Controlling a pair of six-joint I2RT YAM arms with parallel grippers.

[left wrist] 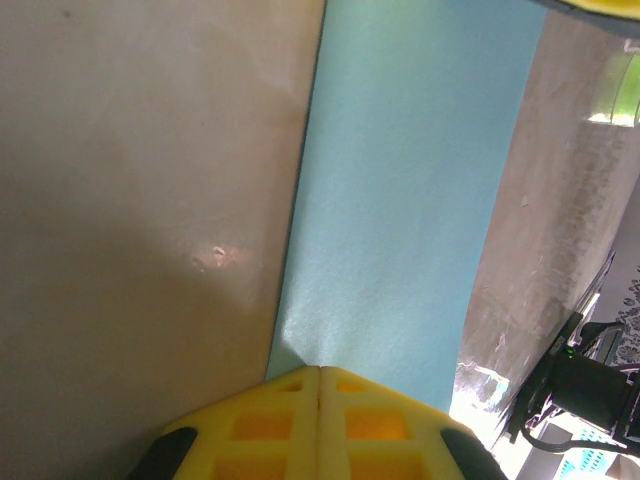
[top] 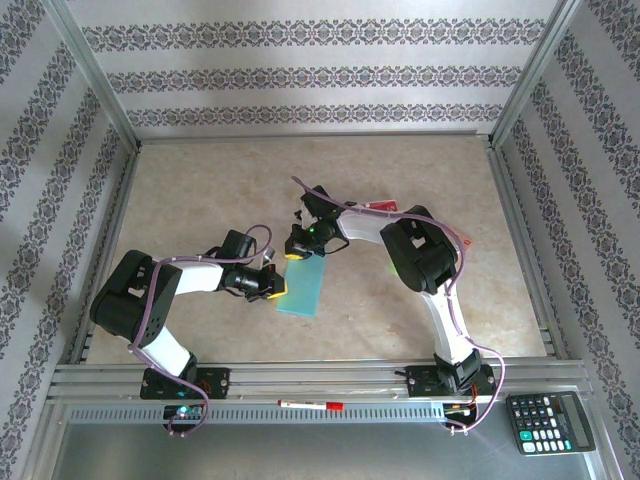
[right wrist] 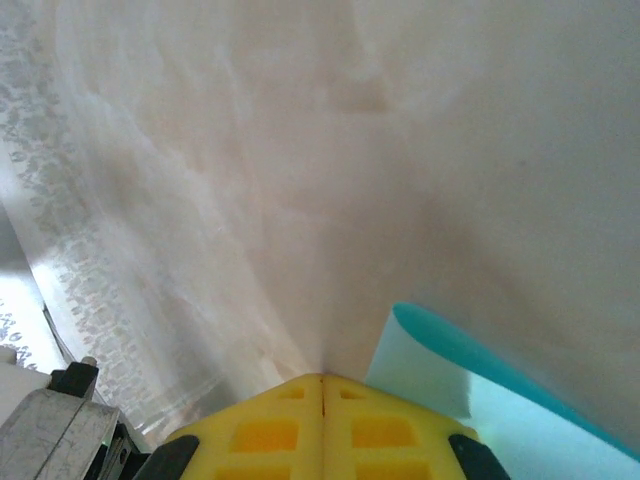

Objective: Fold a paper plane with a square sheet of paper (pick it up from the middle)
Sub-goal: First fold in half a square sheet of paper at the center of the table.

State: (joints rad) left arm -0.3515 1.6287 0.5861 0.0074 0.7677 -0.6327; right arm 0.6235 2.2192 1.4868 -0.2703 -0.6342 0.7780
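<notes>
Sheet of paper (top: 305,288): light-blue, seen as a narrow rectangle rather than a full square; it lay on the table between the two arms, long axis running near to far with a slight tilt.
Table (top: 200,190): pale, marbled beige surface inside a metal frame, with patterned walls around it.
Left gripper (top: 275,285): sat at the left long edge of the sheet, around its middle, pointing right.
Left gripper, wrist view (left wrist: 318,385): the yellow jaws were pressed fully together with no gap. The sheet (left wrist: 400,200) reached right up to the tips and stretched away from them as a long strip. The tips touched it, but whether they pinched it or only pressed on it could not be told.
Right gripper (top: 298,253): sat at the far short end of the sheet, just beside the left gripper.
Right gripper, wrist view (right wrist: 322,390): the yellow jaws were likewise closed tight. The sheet (right wrist: 425,370) showed to the right of the seam with one edge curled upward. It ran behind the right finger; a hold on it could not be confirmed.
Red packet (top: 384,207): lay on the table beyond the right arm, partly hidden by it, well apart from the sheet.
Calculator (top: 548,422): rested outside the frame at the near right corner.
Red pen (top: 310,404): lay along the near rail between the arm bases.
</notes>
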